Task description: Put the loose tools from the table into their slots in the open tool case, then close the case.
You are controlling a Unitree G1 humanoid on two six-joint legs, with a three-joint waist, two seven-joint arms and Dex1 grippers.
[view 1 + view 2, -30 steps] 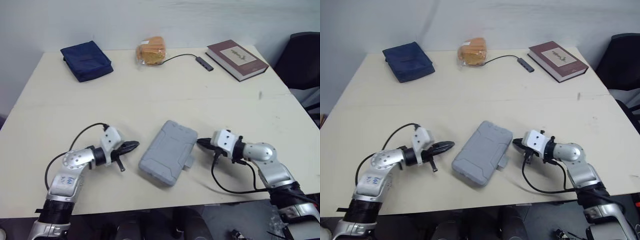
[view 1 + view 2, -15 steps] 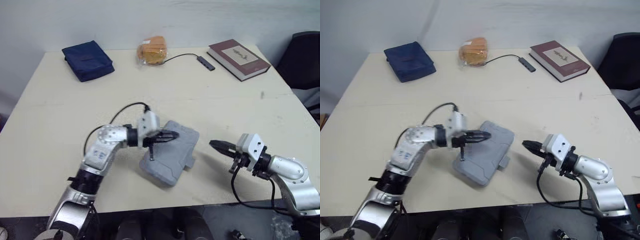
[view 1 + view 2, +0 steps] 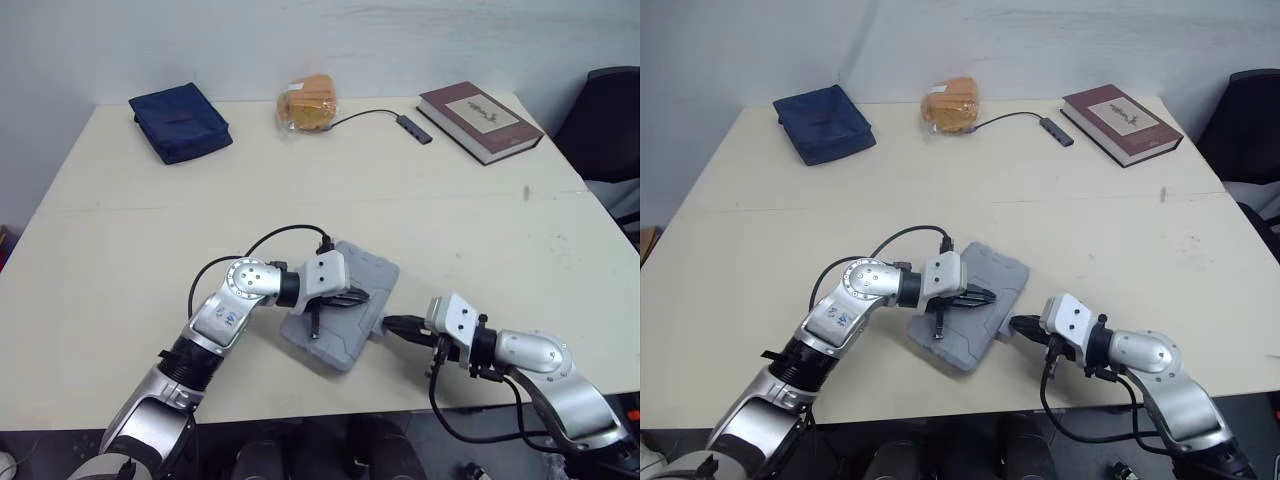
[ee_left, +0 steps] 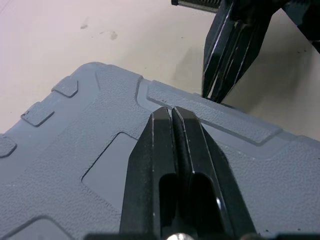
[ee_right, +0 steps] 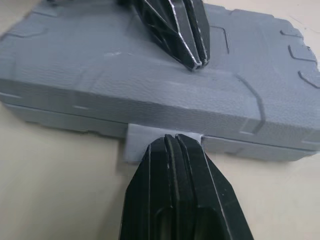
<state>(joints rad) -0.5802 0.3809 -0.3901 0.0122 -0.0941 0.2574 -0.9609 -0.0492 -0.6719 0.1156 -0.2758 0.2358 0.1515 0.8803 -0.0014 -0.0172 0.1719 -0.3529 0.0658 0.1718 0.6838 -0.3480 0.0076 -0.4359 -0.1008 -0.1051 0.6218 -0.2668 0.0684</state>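
The grey tool case [image 3: 366,274] lies closed near the table's front edge, its lid down. My left gripper [image 3: 362,297] is shut, with its tips resting on the lid's middle; the left wrist view has those tips [image 4: 171,111] on the textured lid [image 4: 75,165]. My right gripper [image 3: 388,324] is shut too. It points at the case's right side, where its tips [image 5: 172,140] touch the small grey latch tab [image 5: 134,147]. No loose tools are in sight.
At the table's far side lie a dark blue pouch [image 3: 180,121], a bagged bread roll [image 3: 307,101], a small hub on a black cable [image 3: 410,127] and a maroon book [image 3: 480,120]. A black chair [image 3: 612,120] stands beyond the right edge.
My left gripper swung right from beside the case onto its lid. My right gripper pulled back to the right, then came in against the latch tab.
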